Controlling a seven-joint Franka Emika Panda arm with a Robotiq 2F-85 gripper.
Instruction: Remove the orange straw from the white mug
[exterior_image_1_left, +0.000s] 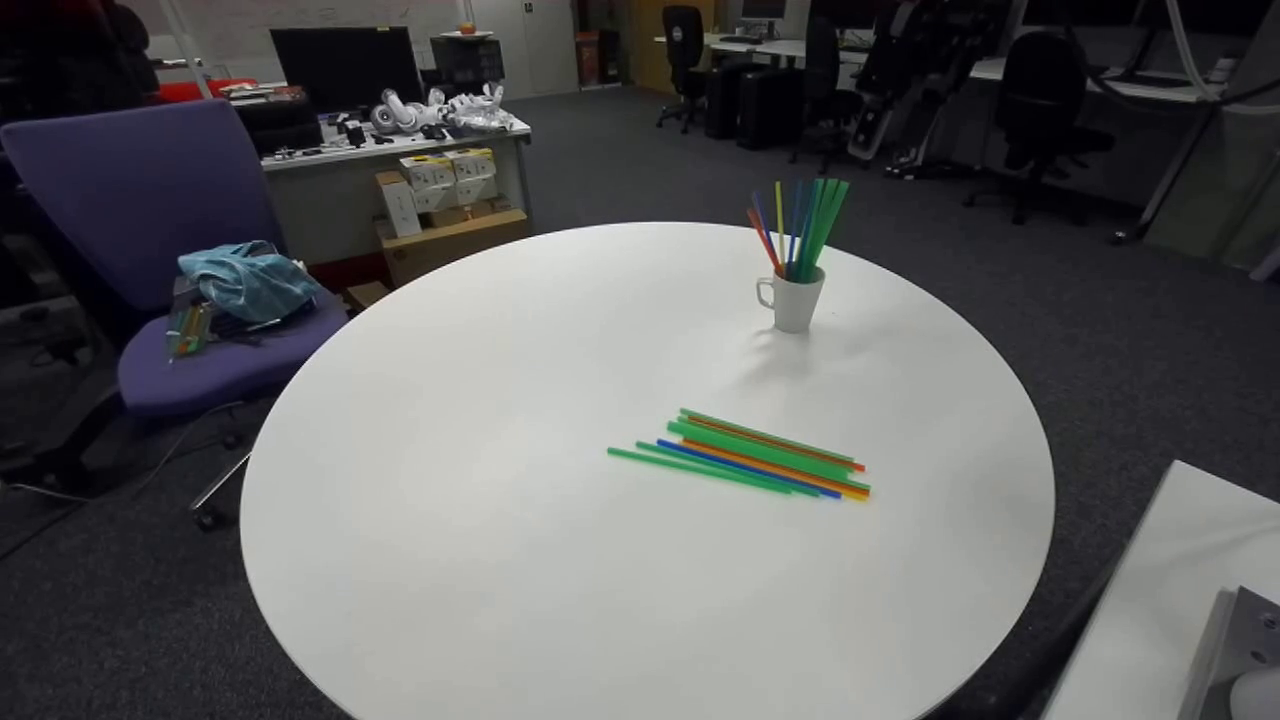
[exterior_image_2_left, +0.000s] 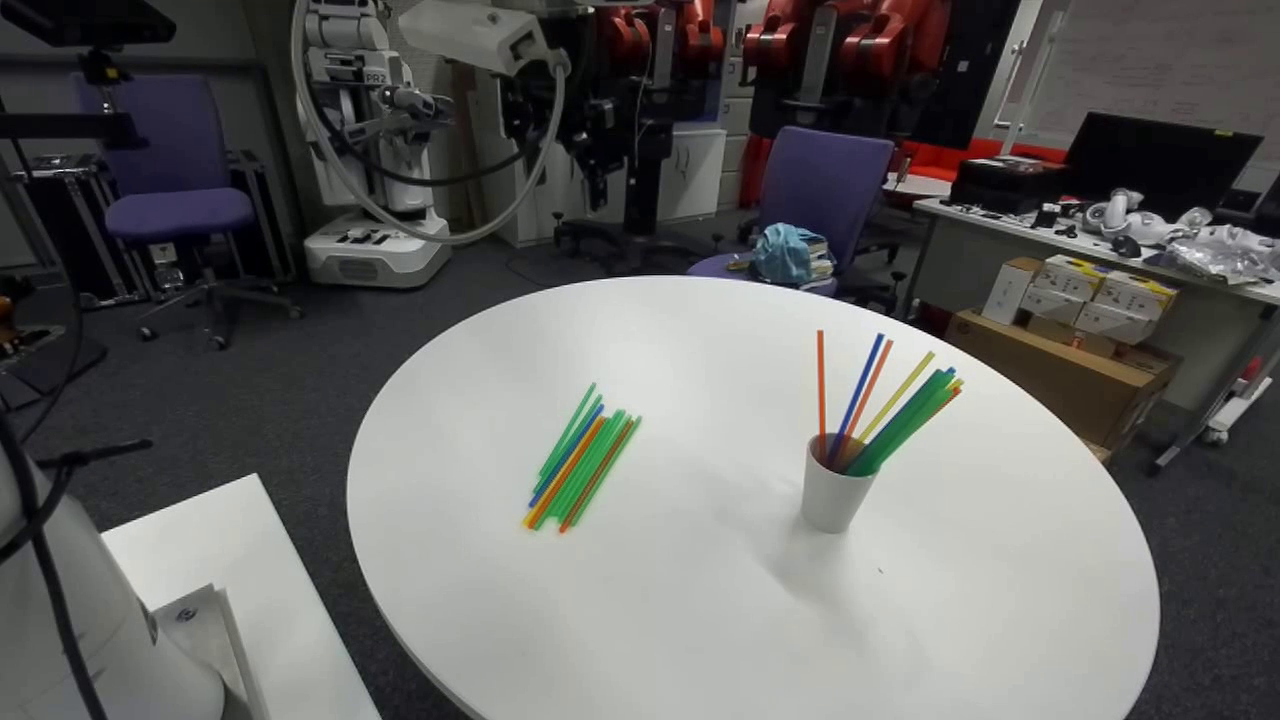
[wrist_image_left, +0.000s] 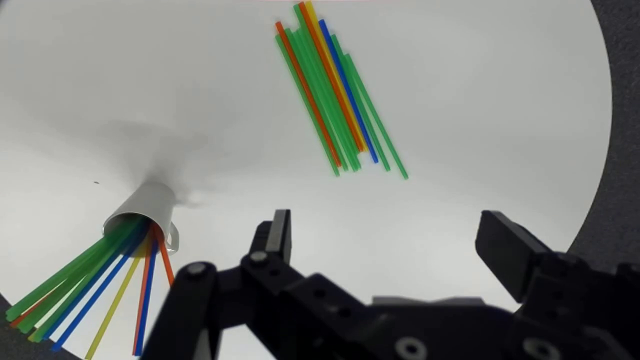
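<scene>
Mug (exterior_image_2_left: 833, 502) holds orange straws (exterior_image_2_left: 821, 385) (w/ grn ones (exterior_image_2_left: 905, 425), etc.).

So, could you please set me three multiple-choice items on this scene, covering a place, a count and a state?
1. Where is the mug, relative to the loose straws?
a) on top of them
b) apart from them
c) underneath them

2. How many loose straws are blue?
a) one
b) four
c) six

3. What state is the claw in?
a) shut on a straw
b) shut on the mug
c) open

1 b: both exterior views show table between them.
2 a: the wrist view shows a single blue straw among them.
3 c: the wrist view shows its jaws well apart.
</scene>
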